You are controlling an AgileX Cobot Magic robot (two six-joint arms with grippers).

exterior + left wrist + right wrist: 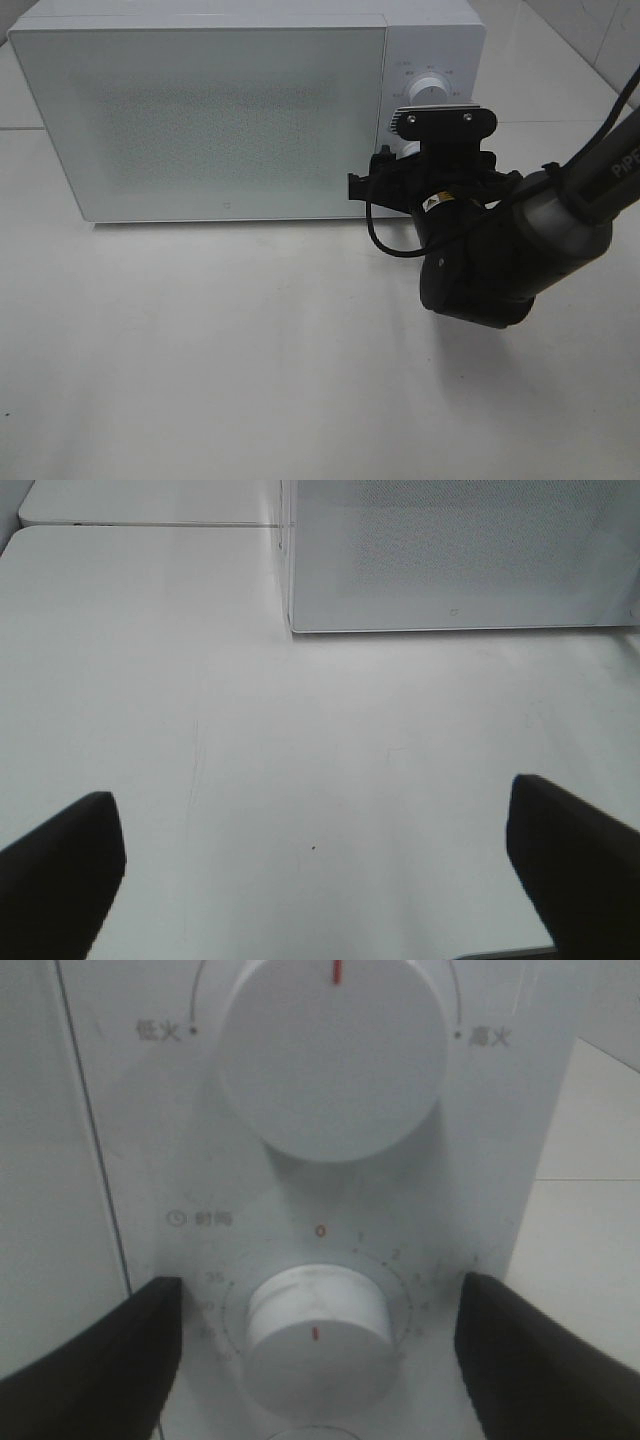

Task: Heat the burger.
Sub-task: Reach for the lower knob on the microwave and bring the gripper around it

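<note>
The white surface [250, 380] is matte and smooth, and nothing stands on its near half. Along its far edge stands a white microwave oven [430, 30], a boxy, hard-shelled thing with rounded corners. Its door [220, 120] is closed, a flat frosted panel with a fine dotted screen that I cannot see through.

The burger is nowhere in sight. I take it to be behind that door, but I cannot tell for sure. I would expect such a bun to be light, soft and easy to dent, so it is best held low on its sides with a gentle squeeze.

The black right arm [500, 250] reaches in from the right edge of the surface to the oven's control panel. That panel has two round, smooth plastic dials. The larger power knob [330, 1060] carries a red mark, and the smaller timer knob [315, 1335] sits below it inside a ring of printed numbers.

The right fingers [100, 1360] are spread open on either side of the timer knob, with a gap on each side and nothing gripped. To my eye, setting the time is the step in hand. The knob looks stiff and slick, so I would pinch it squarely across its rim.

The left fingers [60, 870] are spread wide and empty over bare surface in front of the door.
</note>
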